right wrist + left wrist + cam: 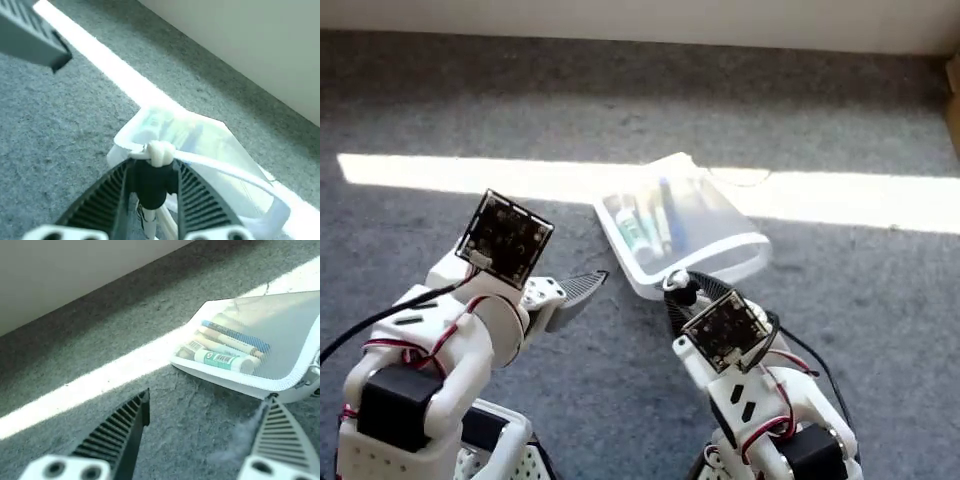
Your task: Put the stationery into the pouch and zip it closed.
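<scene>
A translucent white pouch lies on the grey carpet with several pens and a glue stick inside; through its mesh side the stationery is plain to see. My right gripper sits at the pouch's near corner, shut on the zipper pull, a white knob with a dark tab between the fingers. My left gripper hovers open just left of the pouch, holding nothing, one fingertip close to the pouch's rim. The pouch's zip edge runs away from the pull.
Grey carpet covers the whole surface, crossed by a bright strip of sunlight. A pale wall runs along the far edge. The left gripper's finger shows in the right wrist view.
</scene>
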Controlling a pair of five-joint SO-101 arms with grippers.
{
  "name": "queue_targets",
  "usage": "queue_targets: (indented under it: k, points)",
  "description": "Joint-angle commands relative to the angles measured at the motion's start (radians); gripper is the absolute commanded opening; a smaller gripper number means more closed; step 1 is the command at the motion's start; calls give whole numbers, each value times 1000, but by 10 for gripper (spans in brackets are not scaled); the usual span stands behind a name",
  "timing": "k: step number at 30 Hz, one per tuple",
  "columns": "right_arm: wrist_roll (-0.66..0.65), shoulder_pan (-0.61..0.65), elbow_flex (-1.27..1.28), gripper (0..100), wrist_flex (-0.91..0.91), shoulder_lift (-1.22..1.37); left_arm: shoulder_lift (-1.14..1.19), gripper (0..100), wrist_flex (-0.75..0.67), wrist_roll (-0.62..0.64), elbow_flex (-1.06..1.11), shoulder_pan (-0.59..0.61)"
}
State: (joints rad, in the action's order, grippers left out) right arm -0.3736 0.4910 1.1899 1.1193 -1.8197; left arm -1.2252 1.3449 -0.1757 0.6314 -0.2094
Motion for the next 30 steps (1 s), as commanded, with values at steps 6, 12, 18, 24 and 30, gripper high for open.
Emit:
queue_targets:
  k: [6, 12, 18, 24, 30]
  points:
    - [78, -88, -130, 5, -5, -16, -177, 338, -61, -97, 213, -93]
    - [91, -96, -131, 5, -2, -18, -300, 338, -149, -101, 340, -236]
    - [91, -94, -156, 5, 7, -18, -348, 338, -344, -101, 498, -259]
    - [84, -88, -266, 5, 116, -18, -355, 336, -397, -95, 559, -318]
    - [84, -88, -280, 5, 125, -18, -346, 333, -473, -98, 562, -371]
